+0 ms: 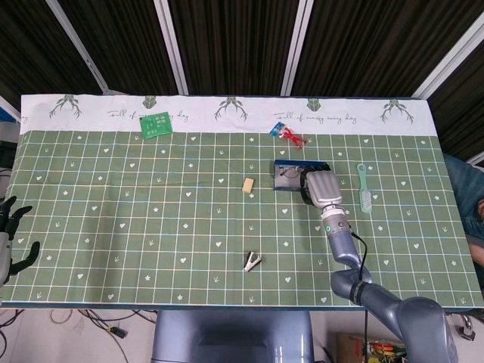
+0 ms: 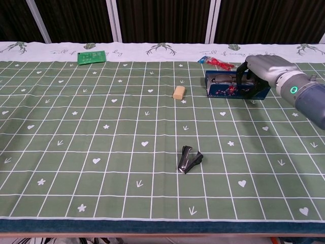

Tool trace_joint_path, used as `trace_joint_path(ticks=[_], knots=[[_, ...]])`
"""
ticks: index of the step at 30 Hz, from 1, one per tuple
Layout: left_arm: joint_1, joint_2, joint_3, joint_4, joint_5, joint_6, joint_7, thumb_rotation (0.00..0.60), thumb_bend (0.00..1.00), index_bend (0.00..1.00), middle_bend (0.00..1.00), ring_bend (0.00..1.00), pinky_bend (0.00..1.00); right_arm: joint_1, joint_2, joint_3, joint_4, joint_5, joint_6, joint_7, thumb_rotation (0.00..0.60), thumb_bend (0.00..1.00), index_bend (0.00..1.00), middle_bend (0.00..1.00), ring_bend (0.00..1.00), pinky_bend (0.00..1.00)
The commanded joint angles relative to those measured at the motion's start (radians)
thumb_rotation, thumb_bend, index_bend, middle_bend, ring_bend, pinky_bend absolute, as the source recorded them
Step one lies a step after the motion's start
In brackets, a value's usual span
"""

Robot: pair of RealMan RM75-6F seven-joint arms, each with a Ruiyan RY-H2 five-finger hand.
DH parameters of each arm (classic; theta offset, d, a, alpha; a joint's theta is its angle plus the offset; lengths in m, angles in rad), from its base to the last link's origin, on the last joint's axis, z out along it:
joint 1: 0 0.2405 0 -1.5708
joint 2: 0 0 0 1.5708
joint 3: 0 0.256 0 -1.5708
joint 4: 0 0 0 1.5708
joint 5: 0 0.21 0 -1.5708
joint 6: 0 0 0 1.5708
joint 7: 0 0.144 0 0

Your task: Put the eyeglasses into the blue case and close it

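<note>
Your right hand (image 2: pixel 261 68), fingers (image 2: pixel 242 74) curled over the half-raised lid of the case (image 2: pixel 231 89) right of the bench's centre, glasses (image 2: pixel 223 79) inside, risks pinching a temple or skidding the case if pressed off-centre.

Your right hand (image 2: pixel 261 68) looked like smooth silver metal with black fingers. The blue case (image 2: pixel 231 89) beside it had a glossy printed wall. Under the case, the green tablecloth (image 2: pixel 101 132) looked like matt cloth.
</note>
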Motion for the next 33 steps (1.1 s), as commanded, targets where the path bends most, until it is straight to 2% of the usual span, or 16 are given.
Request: trace_joint_path(ticks=[1,9,13,20,27,33], knots=[[0.0,0.0,0.0,0.0,0.0,0.0,0.001,0.6,0.38,0.16,0.0,0.0,0.0,-0.003,0.004,0.0,-0.007,-0.002,-0.001,0.007,0.6,0.47,0.56,0.33,0.33,0.22],[0.0,0.0,0.0,-0.002,-0.003,-0.002,0.005,0.6,0.38,0.16,0.0,0.0,0.0,-0.008,0.017,0.002,-0.027,-0.007,0.004,0.006,0.6,0.47,0.56,0.33,0.33,0.22],[0.0,0.0,0.0,-0.002,-0.003,-0.002,0.005,0.6,0.38,0.16,0.0,0.0,0.0,-0.01,0.022,0.002,-0.037,-0.007,0.004,0.0,0.6,0.5,0.57,0.33,0.33,0.22],[0.0,0.001,0.001,-0.004,-0.003,-0.002,0.005,0.6,0.38,0.16,0.0,0.0,0.0,-0.019,0.041,0.004,-0.081,0.006,-0.018,-0.004,0.6,0.58,0.65,0.34,0.33,0.22],[-0.001,0.001,0.001,-0.005,-0.004,-0.005,0.003,0.6,0.38,0.16,0.0,0.0,0.0,-0.053,0.093,-0.02,-0.194,-0.026,0.024,-0.006,0.6,0.54,0.69,0.35,0.33,0.22],[-0.001,0.002,0.002,-0.007,-0.002,-0.005,0.001,0.6,0.38,0.16,0.0,0.0,0.0,-0.113,0.187,-0.066,-0.374,-0.068,0.09,-0.042,0.6,0.52,0.71,0.35,0.33,0.22]])
